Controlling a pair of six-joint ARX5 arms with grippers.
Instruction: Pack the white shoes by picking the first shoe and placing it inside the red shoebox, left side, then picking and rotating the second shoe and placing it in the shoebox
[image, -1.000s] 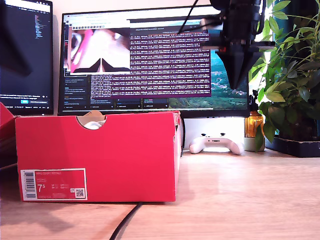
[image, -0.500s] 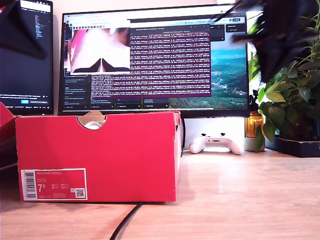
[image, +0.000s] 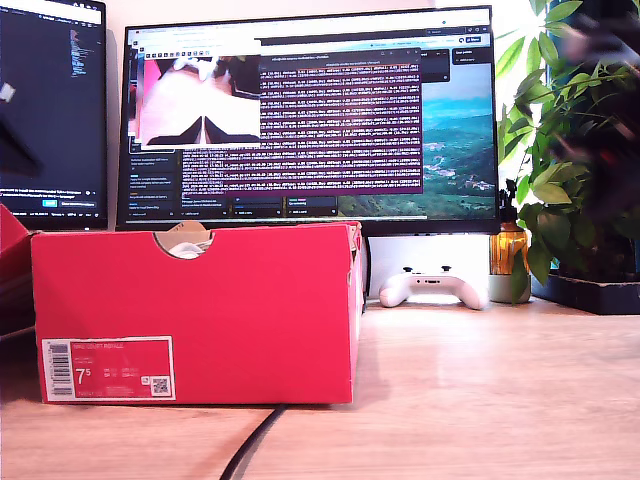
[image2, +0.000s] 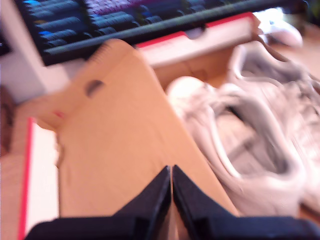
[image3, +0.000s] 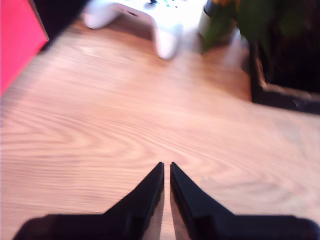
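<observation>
Seen from my first wrist view, the white shoes (image2: 250, 150) lie inside the red shoebox (image2: 200, 37), side by side and blurred. My first gripper (image2: 171, 171) is shut and empty, hovering over the brown inside of the open lid (image2: 110, 140). My second gripper (image3: 166, 166) is also shut and empty, above bare wooden table away from the box. In the exterior view the red shoebox (image: 200, 310) stands at the left, with a bit of white shoe (image: 183, 249) showing through its notch. Blurred dark arm shapes sit at the exterior view's left edge (image: 15, 150) and right edge (image: 610, 140).
A white game controller (image: 432, 287) lies behind the box's right end in the exterior view, and also shows in the second wrist view (image3: 145, 15). A potted plant (image: 580, 180) and an amber bottle (image: 508, 250) stand at the exterior view's right. Monitors (image: 310, 120) line the back. A black cable (image: 250, 445) runs forward.
The dark arm at the exterior view's upper right swung further right into a faint blur. The arm at the upper left dropped lower toward the left edge.
</observation>
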